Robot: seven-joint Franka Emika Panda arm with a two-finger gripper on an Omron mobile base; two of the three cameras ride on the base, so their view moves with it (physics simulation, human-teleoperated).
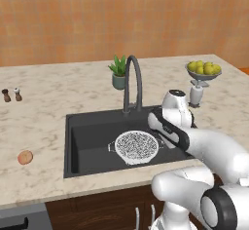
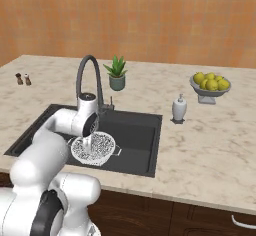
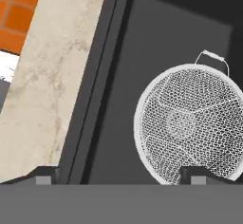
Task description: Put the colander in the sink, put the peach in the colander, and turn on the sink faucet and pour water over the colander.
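The white mesh colander (image 1: 136, 146) (image 2: 95, 147) sits upright on the floor of the dark sink (image 1: 87, 126) (image 2: 140, 130), right of the basin's middle in the left base view. In the hand view the colander (image 3: 194, 123) lies below my gripper (image 3: 123, 178), which hangs open above the sink (image 3: 156, 38) with nothing between its fingertips. The peach (image 1: 25, 157) rests on the counter left of the basin, far from the hand. The dark gooseneck faucet (image 1: 132, 78) (image 2: 87, 75) rises behind the basin; no water shows.
A potted plant (image 1: 118, 72) stands beside the faucet. A soap dispenser (image 2: 179, 108) and a pedestal bowl of yellow-green fruit (image 2: 210, 86) stand right of the sink. Two small shakers (image 1: 11, 95) stand at the far left.
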